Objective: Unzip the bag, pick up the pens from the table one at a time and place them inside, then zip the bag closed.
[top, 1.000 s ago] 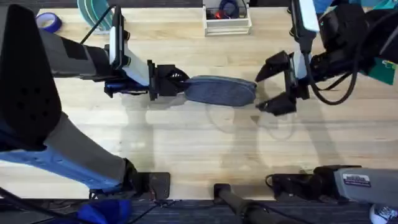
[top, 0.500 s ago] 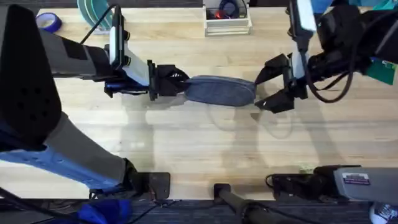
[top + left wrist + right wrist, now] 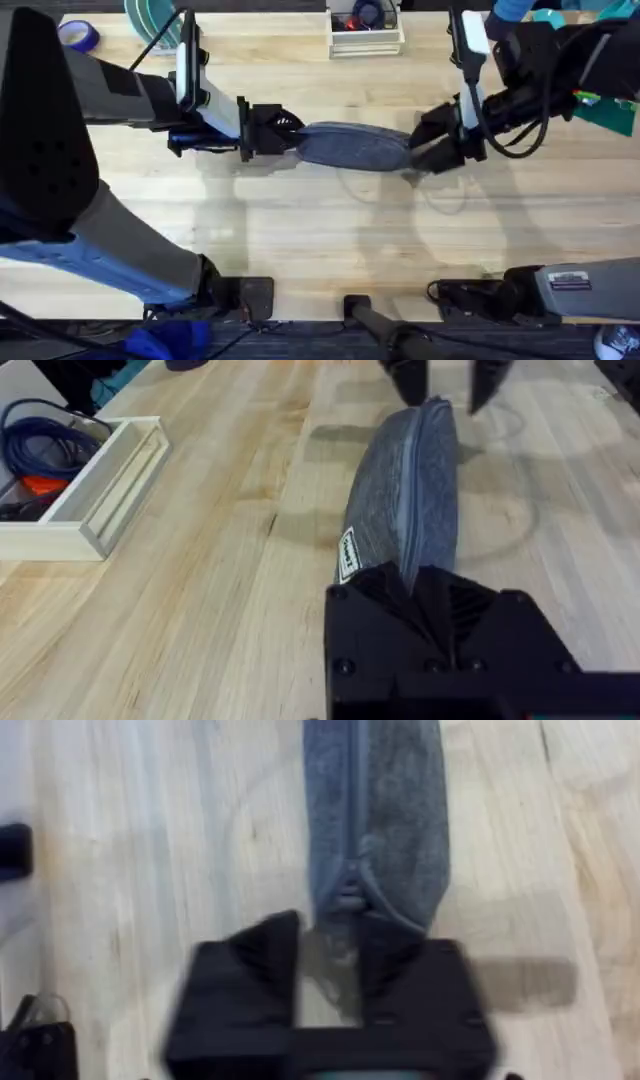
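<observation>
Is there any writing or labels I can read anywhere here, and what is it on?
None can be read.
Small white tag on the bag: print too blurred.
White sticker on the arm base at the lower right: print too small.

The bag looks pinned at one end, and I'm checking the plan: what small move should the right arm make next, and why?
Probably close the right gripper on the zipper pull and draw it along the bag. The left gripper clamps the opposite end, the zipper looks fully shut, and the right fingers straddle the pull end, apart.
</observation>
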You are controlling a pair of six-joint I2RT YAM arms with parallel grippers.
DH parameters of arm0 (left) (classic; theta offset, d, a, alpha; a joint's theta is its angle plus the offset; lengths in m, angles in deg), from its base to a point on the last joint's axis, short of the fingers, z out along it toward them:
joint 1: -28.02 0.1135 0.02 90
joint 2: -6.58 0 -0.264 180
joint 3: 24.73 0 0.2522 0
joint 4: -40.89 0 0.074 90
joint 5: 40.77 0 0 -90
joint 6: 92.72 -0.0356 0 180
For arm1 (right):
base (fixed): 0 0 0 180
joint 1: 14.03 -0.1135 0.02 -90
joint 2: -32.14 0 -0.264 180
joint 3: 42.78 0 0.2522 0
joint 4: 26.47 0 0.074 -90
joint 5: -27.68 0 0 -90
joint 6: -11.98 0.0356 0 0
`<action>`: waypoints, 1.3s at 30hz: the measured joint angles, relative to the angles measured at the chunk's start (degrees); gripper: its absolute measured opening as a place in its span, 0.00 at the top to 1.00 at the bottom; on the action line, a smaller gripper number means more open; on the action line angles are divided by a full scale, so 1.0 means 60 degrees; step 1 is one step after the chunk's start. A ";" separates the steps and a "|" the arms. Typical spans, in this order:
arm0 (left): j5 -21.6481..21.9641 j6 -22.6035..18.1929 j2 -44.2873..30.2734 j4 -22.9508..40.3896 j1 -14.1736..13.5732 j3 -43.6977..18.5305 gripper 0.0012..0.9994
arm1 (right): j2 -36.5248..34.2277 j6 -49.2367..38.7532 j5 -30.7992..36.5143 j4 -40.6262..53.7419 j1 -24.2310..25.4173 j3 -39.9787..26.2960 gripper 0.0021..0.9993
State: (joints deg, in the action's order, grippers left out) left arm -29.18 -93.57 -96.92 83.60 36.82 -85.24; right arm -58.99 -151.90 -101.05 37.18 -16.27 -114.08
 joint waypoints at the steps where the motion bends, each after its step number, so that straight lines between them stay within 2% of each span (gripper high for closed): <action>1: 0.0000 0.0002 0.0000 0.0000 0.0000 0.0000 0.96 | 0.0000 -0.0002 0.0028 -0.0036 0.0000 0.0000 0.83; 2: 0.0001 0.0003 0.0000 -0.0010 0.0000 0.0000 0.96 | 0.0000 0.0034 0.0017 -0.0020 0.0003 0.0000 0.92; 4: 0.0004 0.0002 0.0000 -0.0007 0.0002 0.0000 0.96 | -0.0002 0.0029 0.0019 -0.0003 0.0000 0.0011 0.97; 25: 0.0000 0.0004 0.0000 -0.0004 -0.0007 0.0000 0.96 | -0.0004 0.0033 -0.0229 -0.0109 0.0651 0.0011 0.97; 39: -0.0001 0.0001 0.0000 -0.0004 -0.0007 0.0000 0.96 | 0.0000 0.0034 -0.0134 -0.0199 0.0699 0.0011 0.97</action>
State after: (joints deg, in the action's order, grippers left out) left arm -29.19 -93.56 -96.92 83.58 36.78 -85.24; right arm -58.99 -151.70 -101.85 35.98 -12.07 -114.02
